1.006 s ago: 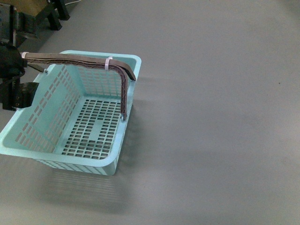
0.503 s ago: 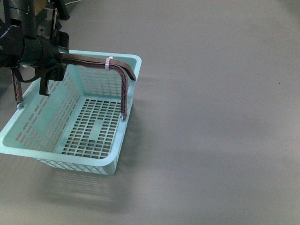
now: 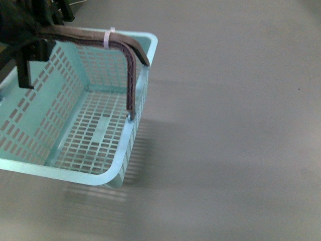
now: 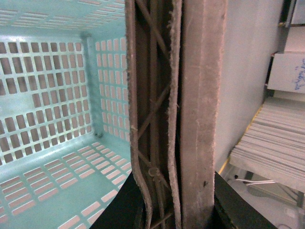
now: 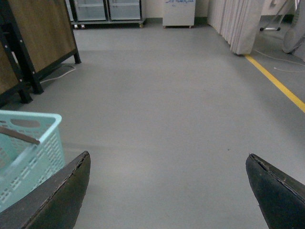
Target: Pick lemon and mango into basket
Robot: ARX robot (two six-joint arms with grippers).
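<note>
The pale teal basket [image 3: 75, 125] hangs above the grey floor at the left of the front view, empty inside. My left gripper [image 3: 32, 37] is shut on its two brown handles [image 3: 90, 37], which are bound by a white tie [image 3: 109, 37]. In the left wrist view the handles [image 4: 176, 119] run straight between my jaws, with the basket's slotted floor [image 4: 52, 171] below. My right gripper [image 5: 169, 183] is open and empty over bare floor; a corner of the basket [image 5: 28, 148] shows beside it. The lemon and the mango are out of view.
Wood panels on black frames [image 5: 40, 33] stand beyond the basket. Glass-door fridges [image 5: 107, 9], a white unit [image 5: 178, 12] and a curtain [image 5: 238, 24] line the far wall. A yellow line [image 5: 276, 81] crosses the floor. The white pleated curtain shows in the left wrist view.
The basket has risen off the floor and come closer to the camera. My left gripper, already closing on the handles a second ago, now holds them and has moved up and left.
</note>
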